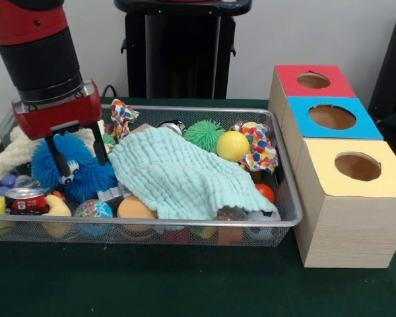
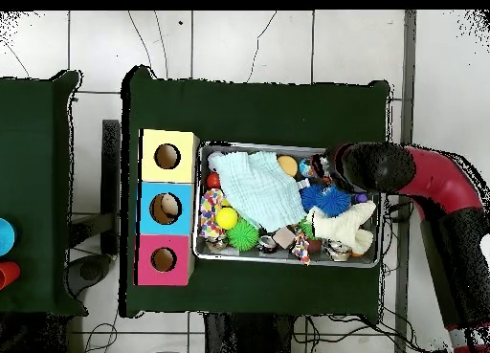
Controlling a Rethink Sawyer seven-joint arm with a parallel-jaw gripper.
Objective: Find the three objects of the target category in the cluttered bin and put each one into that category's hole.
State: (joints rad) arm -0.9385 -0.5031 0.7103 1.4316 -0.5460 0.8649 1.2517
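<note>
— Blue and shaggy, that was what the gripper (image 1: 76, 158) had come for? Where did it stand?

— Over the left end of the wire bin (image 1: 287, 221), low down. Its two dark fingers (image 1: 54, 157) were spread fairly wide, one on each side of the crown of the blue furry toy (image 1: 86, 173), which lay beside the cream cloth (image 1: 13, 150). Nothing was held; the fingers straddled the toy but had not closed.

— So which step was it?

— I judged it the reach for a later pick. The target category could not be told from the frames, and all three holes in the wooden boxes, red (image 1: 313, 80), blue (image 1: 332, 117) and yellow (image 1: 357, 166), looked unfilled from the front, but from above an object showed in the blue one.

— And the next move?

— A slight drop, then a firm close on the fur, since soft bristles give way. After that a lift clear of the mint cloth (image 1: 178, 175) and a carry right across the bin to the boxes. The crushed can (image 1: 26, 200) sat just in front and might have been nudged.
</note>
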